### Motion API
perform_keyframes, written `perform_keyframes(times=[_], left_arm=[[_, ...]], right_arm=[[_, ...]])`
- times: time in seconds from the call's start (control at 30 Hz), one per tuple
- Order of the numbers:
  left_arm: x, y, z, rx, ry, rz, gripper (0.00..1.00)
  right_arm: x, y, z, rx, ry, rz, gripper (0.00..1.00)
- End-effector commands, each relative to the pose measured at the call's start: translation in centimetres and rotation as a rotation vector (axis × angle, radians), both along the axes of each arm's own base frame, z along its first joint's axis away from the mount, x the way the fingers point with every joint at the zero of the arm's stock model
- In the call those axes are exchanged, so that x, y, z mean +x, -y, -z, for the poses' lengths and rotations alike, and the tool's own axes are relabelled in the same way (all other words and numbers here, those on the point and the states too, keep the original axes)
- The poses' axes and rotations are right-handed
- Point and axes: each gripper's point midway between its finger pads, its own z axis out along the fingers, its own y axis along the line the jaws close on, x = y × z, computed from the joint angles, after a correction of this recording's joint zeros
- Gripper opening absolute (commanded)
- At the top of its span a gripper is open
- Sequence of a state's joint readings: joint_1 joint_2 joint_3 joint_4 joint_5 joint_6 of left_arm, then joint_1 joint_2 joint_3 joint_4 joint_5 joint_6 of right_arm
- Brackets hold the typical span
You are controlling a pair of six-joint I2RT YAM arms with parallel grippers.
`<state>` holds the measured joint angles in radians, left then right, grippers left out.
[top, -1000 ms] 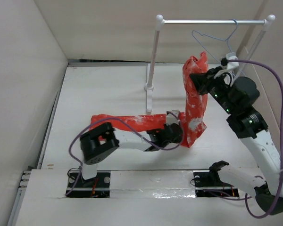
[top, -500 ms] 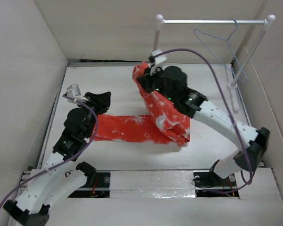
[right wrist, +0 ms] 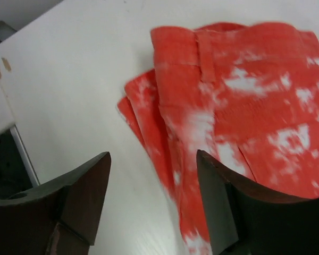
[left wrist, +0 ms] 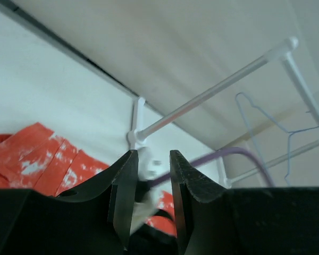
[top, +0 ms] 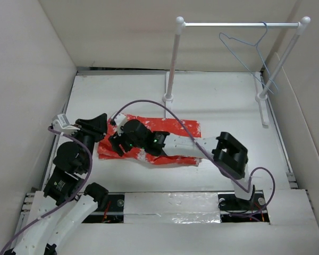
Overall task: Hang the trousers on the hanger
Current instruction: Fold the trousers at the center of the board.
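Observation:
The red-orange trousers [top: 175,127] lie folded flat on the middle of the table. They also show in the right wrist view [right wrist: 244,106] and in the left wrist view [left wrist: 37,154]. My right gripper [top: 112,142] reaches across to their left end. It hovers open and empty over the folded edge [right wrist: 153,159]. My left gripper [top: 100,123] is just left of the trousers, raised and pointing toward the rail. Its jaws [left wrist: 150,156] stand a little apart with nothing between them. The thin blue-grey hanger [top: 244,45] hangs empty from the rail at the back right and also shows in the left wrist view [left wrist: 266,117].
The white two-pole rail stand [top: 239,24] stands at the back of the table, its left foot [top: 168,98] just behind the trousers. White walls close in the left, back and right. The right arm's purple cable [top: 165,111] arcs over the trousers.
The right arm swung down and left from the rail, laid the trousers folded on the table and let go. The left arm pulled back to the left side.

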<state>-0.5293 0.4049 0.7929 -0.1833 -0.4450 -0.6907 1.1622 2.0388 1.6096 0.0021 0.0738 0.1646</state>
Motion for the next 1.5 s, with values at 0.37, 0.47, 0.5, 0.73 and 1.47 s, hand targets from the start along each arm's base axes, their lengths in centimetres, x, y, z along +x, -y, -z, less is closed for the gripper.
perform_keyframes(times=[0.37,0.47,0.5,0.73,1.47], left_arm=[[7.4,8.2,15.1,0.052,-0.306,0.169,0.29],[7.8,7.7,18.3,0.067,-0.370,0.126,0.29],[7.9,7.2,18.9,0.065,-0.379,0.109,0.29],[6.0,5.8,23.4,0.099,-0.436,0.111,0.29],[4.6,23.7,17.2,0.325,-0.228,0.575,0.00]], right_arm=[[3.8,23.3,-0.7,0.157,-0.001,0.426,0.00],[2.9,25.4,3.2,0.121,-0.071,0.464,0.00],[1.9,25.7,4.9,0.114,-0.091,0.461,0.00],[-2.8,26.5,11.5,0.029,-0.194,0.455,0.00],[9.7,50.1,-23.7,0.132,0.553,0.911,0.00]])
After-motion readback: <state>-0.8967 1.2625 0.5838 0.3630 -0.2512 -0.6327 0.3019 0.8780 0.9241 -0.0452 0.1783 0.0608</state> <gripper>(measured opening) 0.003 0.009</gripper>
